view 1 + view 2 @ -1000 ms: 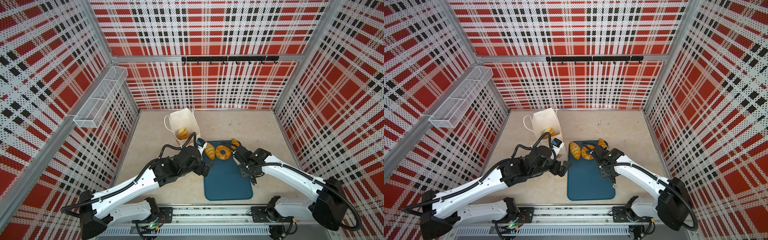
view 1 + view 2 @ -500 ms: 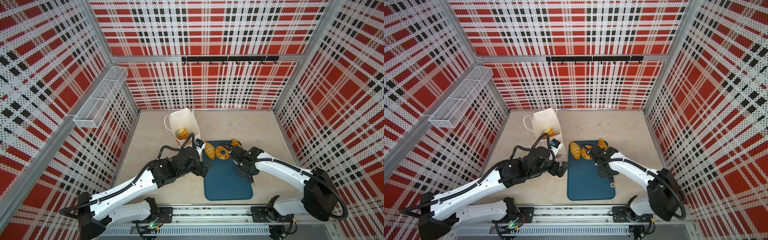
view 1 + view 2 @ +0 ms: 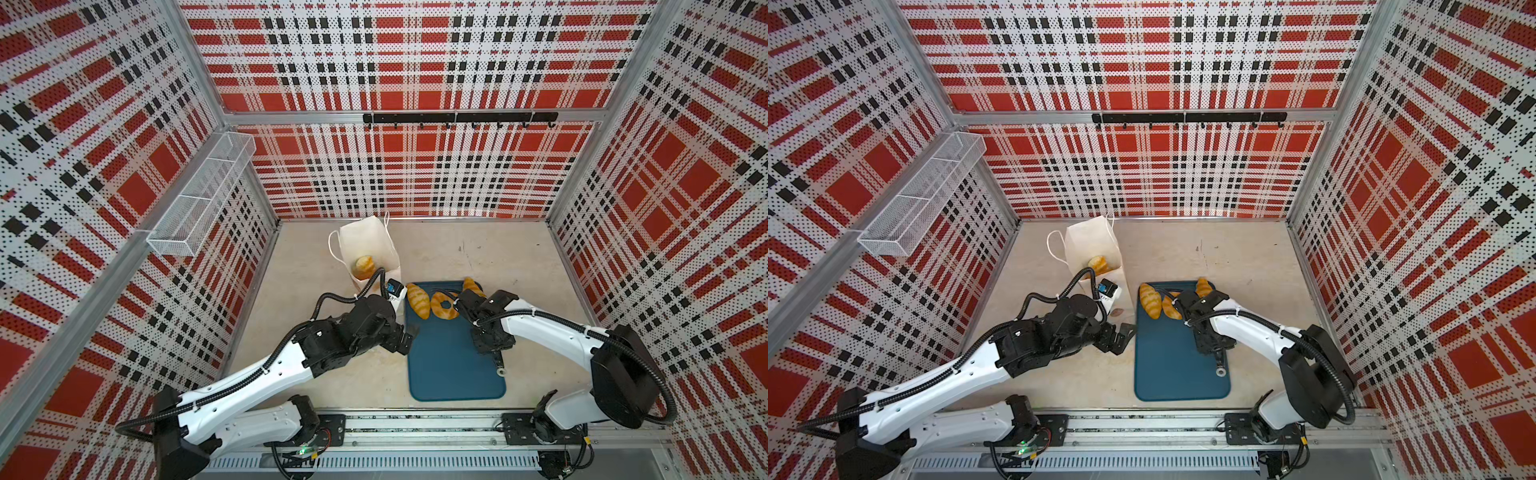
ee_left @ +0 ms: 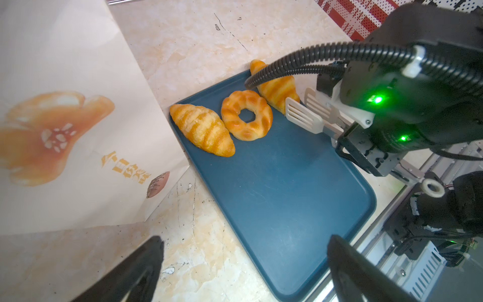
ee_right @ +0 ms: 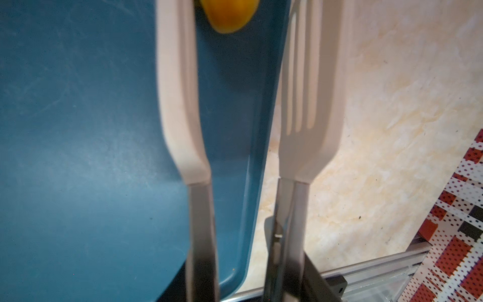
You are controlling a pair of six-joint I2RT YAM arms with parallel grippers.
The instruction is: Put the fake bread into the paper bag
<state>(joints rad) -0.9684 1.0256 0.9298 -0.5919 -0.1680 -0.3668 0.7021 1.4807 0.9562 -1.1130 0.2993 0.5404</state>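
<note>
Right arm [image 3: 548,328] has swung in since a second ago: elbow closer to centre, wrist now over part of the ring doughnut [image 3: 436,311] in both top views. Left arm [image 3: 270,374] has barely shifted.

4 pieces of fake bread [image 3: 1150,301] in view. 3 sit on the teal tray [image 4: 274,196], in a row across its far end: left croissant [image 4: 202,129], ring doughnut in the middle, right croissant [image 4: 277,89] at the far right corner with its far tip past the rim. 1 more pastry [image 3: 364,266] is inside the paper bag [image 3: 365,239], which stands open on the table [image 3: 478,249], just left of the tray's far left corner. 1 bag, 1 tray.

Right gripper [image 4: 347,141] is clamped on 1 pair of white slotted tongs [image 4: 303,115]. Tong blades are apart, down at the right croissant's near end; can't tell if they touch it. Right wrist view shows an orange pastry tip between the 2 blades, blurred.

Left gripper [image 4: 245,243]: jaws wide apart, nothing in them. Both black fingers [image 4: 146,264] are well above the table and the tray's near left edge, on the near side of the bag.

Also: 1 white wire basket [image 3: 199,199] on the left wall, 1 black hook rail [image 3: 457,117] on the far wall.
</note>
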